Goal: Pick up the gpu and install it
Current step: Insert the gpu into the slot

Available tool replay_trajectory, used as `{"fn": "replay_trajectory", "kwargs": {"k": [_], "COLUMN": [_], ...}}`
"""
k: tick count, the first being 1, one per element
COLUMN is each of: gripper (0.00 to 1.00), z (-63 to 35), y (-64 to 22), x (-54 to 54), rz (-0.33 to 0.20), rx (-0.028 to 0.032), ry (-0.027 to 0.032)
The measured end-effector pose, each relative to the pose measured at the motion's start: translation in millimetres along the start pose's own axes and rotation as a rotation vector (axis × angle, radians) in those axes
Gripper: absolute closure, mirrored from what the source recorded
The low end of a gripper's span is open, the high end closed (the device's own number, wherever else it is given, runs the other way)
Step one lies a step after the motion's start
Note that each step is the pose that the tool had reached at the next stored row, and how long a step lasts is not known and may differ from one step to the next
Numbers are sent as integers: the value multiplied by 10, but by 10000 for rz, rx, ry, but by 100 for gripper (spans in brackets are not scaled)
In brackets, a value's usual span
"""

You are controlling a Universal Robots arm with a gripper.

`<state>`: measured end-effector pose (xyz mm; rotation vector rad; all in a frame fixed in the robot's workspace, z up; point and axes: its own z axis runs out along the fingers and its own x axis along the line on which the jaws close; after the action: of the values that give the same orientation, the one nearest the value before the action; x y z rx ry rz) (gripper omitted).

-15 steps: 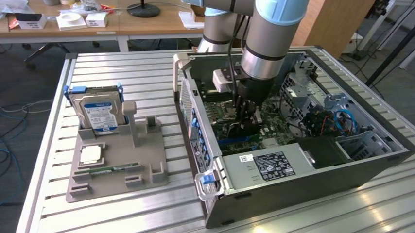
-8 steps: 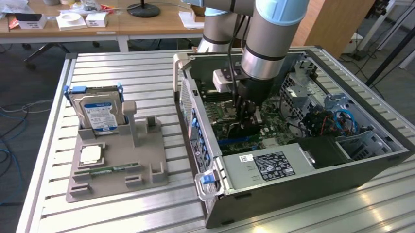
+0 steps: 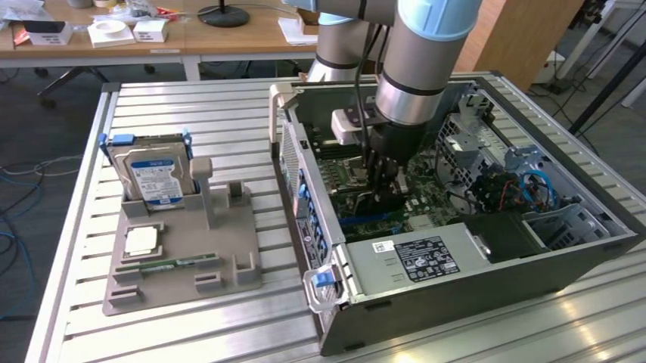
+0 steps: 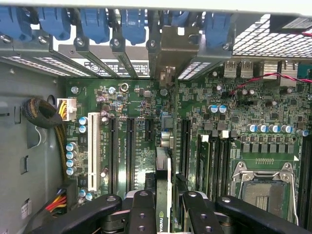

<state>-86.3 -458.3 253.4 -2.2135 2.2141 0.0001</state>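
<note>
- Inside the open computer case (image 3: 485,295), lying on its side on the slatted metal table (image 3: 202,106): reaches straight down with the arm (image 3: 429,53) toward the green motherboard (image 4: 131,97).
- Clamps the gripper (image 4: 163,187) on the graphics card (image 4: 163,204): black fingers (image 4: 141,209) closed against both faces, card held edge-on between them.
- Holds the card low over the motherboard, running lengthwise alongside the long black slots (image 4: 113,151), with a white slot (image 4: 96,148) farther to one side.
- Points the card's metal end plate (image 4: 170,48) at the back wall of the case, in among the blue clips (image 4: 95,22).
- Cannot tell whether the card's lower edge touches a slot or hangs just above one.
- Near the card but apart from it, a bare processor socket (image 4: 263,190) with its metal frame.
- At the edge of the motherboard, a braided bundle of wires (image 4: 41,114) beside a white plug.
- In the case's near corner in the exterior view, a power supply (image 3: 424,257) with a black-and-white label.
- Toward the exterior view's left, well apart from the case, a grey tray (image 3: 177,291) on the table.
- On that tray: a hard drive (image 3: 151,178) standing upright in a holder, a small square chip (image 3: 141,240) lying flat, and a slim green memory stick (image 3: 166,265) just beside the chip.
</note>
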Motion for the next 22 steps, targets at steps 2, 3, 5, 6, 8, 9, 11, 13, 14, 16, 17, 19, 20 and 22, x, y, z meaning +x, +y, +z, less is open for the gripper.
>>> {"fn": "replay_trajectory", "kwargs": {"k": [2,3,5,6,8,9,11,13,14,16,17,19,20,22], "gripper": [74,74,74,74,74,74,74,74,74,74,74,74,74,74], "z": [13,13,13,14,17,17,17,17,17,17,17,17,17,17], "y": [0,0,0,0,0,0,0,0,0,0,0,0,0,0], "x": [0,0,0,0,0,0,0,0,0,0,0,0,0,0], "rz": [-1,-1,-1,-1,-1,-1,-1,-1,-7,-70,-91,-140,-148,-148], "rx": [1,0,0,1,1,2,2,1,1,1,1,-1,-1,0], "ry": [2,3,4,3,1,1,2,2,2,2,2,1,1,1]}}
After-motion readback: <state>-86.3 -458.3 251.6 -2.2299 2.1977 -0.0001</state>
